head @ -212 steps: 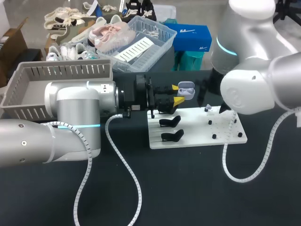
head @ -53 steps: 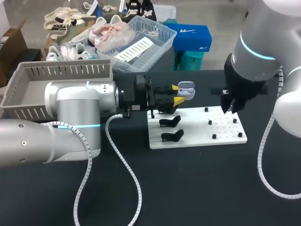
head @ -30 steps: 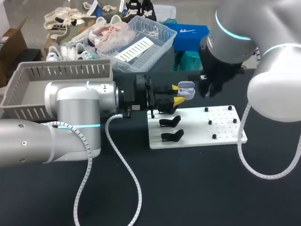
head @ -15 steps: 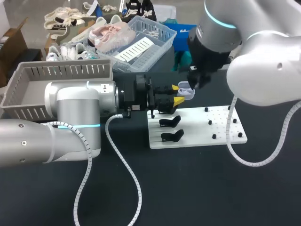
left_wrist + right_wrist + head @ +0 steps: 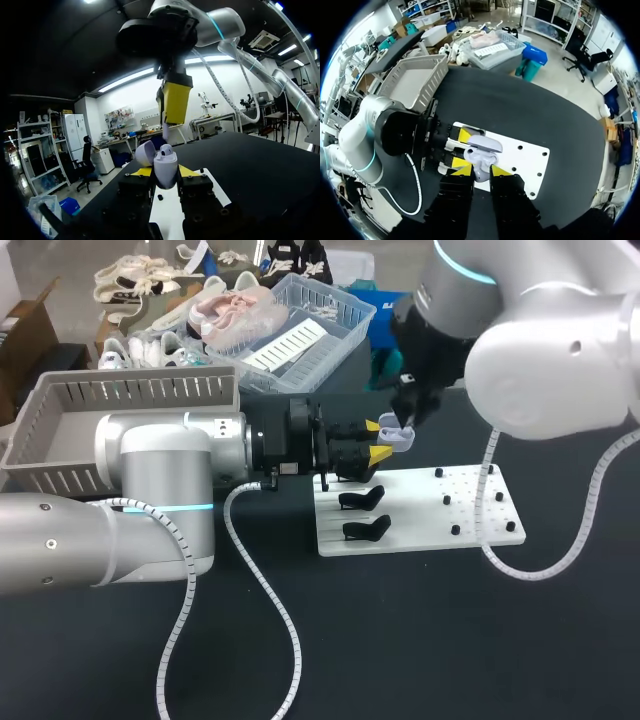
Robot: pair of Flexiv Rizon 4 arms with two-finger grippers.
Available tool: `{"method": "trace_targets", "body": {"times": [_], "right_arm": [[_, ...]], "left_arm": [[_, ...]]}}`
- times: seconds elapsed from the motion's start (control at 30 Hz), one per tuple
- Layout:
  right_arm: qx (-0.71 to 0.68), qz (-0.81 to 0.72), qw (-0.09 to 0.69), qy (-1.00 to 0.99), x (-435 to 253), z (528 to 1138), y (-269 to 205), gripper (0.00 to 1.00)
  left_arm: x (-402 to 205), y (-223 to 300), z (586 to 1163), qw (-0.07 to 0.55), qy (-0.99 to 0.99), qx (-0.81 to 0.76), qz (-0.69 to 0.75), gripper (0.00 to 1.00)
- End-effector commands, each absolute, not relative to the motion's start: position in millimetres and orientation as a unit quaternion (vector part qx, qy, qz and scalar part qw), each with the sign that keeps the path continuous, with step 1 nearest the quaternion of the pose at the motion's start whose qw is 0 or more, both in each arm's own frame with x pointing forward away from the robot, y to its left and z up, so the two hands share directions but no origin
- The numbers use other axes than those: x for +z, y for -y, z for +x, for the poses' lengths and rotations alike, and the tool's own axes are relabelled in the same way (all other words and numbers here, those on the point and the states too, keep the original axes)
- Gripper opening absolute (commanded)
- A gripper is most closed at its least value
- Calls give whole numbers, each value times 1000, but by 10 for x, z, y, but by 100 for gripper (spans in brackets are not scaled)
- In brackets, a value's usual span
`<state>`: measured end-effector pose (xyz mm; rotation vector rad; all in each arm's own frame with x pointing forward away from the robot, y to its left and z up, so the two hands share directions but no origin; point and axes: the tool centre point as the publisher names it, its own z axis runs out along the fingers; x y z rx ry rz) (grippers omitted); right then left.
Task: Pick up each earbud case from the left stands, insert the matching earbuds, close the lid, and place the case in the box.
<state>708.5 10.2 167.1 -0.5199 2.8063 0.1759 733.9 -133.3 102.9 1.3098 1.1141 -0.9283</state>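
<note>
Over table (image 5: 400, 640): level left claw (image 5: 377, 439) tight on open case (image 5: 165, 169), downturned right claw (image 5: 170, 119) tight on earbud (image 5: 479, 173).

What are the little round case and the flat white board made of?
The case looks like smooth, slightly glossy pale plastic: light shines softly off its rounded shell. The board seems to be stiff matte white plastic, flat with neat holes, though it could be painted metal.
</note>
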Motion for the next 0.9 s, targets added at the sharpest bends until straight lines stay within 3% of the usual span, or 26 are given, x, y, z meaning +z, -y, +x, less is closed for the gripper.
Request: {"method": "trace_targets", "body": {"times": [0.03,0.9], "right_arm": [[57,-186,134,-972,1656,7097,-159,0],[56,-192,121,-972,1561,7104,-271,0]], "left_arm": [[1025,1338,7340,560,-473,-393,555,0],[1025,1338,7340,560,-473,-393,555,0]]}}
